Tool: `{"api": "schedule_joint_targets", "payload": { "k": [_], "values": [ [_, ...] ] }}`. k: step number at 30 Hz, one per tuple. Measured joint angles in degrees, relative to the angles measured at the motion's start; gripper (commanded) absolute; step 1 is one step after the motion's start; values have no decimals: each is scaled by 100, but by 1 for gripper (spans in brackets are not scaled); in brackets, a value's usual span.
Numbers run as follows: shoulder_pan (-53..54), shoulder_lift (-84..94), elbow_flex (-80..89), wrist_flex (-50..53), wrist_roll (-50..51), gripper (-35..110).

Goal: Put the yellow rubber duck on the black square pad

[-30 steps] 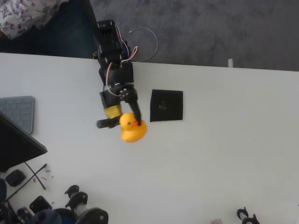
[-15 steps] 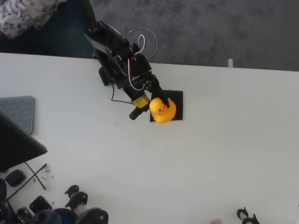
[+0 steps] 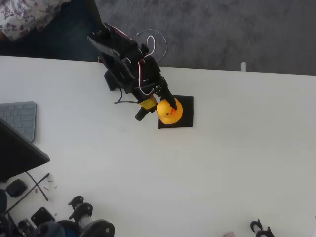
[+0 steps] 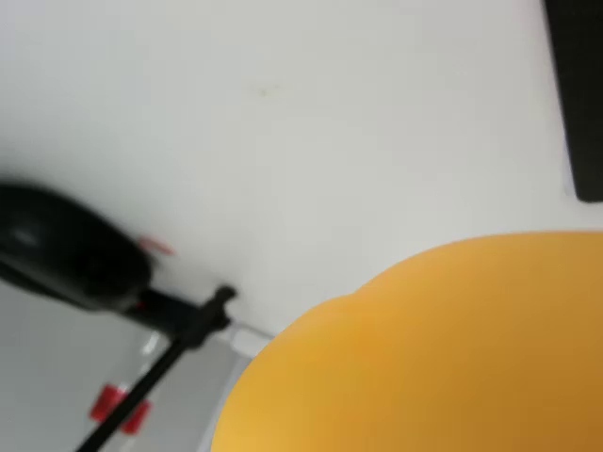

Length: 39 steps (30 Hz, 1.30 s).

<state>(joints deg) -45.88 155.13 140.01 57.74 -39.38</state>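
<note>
The yellow rubber duck is over the left half of the black square pad in the overhead view, its beak pointing toward the picture's bottom. My gripper reaches in from the upper left and is shut on the duck; one black finger sticks out to the duck's left. Whether the duck rests on the pad or hangs just above it cannot be told. In the wrist view the duck's orange-yellow body bulks large at the lower right, and an edge of the pad shows at the top right.
A grey keyboard and a dark slanted panel lie at the left edge. Small black tools and cables crowd the bottom left, and black clips sit at the bottom right. The arm's base stands at the table's far edge.
The arm swung the duck from the bare table left of the pad up and right onto the pad's area, then shifted it slightly further up and left over the pad.
</note>
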Motion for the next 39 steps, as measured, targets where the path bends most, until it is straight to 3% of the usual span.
{"api": "schedule_joint_targets", "payload": {
  "k": [11, 21, 39],
  "values": [
    [-97, -1793, -1424, 0, 369, 12],
    [-1644, -3287, -1784, 0, 1274, 12],
    [-1714, -4535, -2180, -9, 1406, 12]
  ]
}}
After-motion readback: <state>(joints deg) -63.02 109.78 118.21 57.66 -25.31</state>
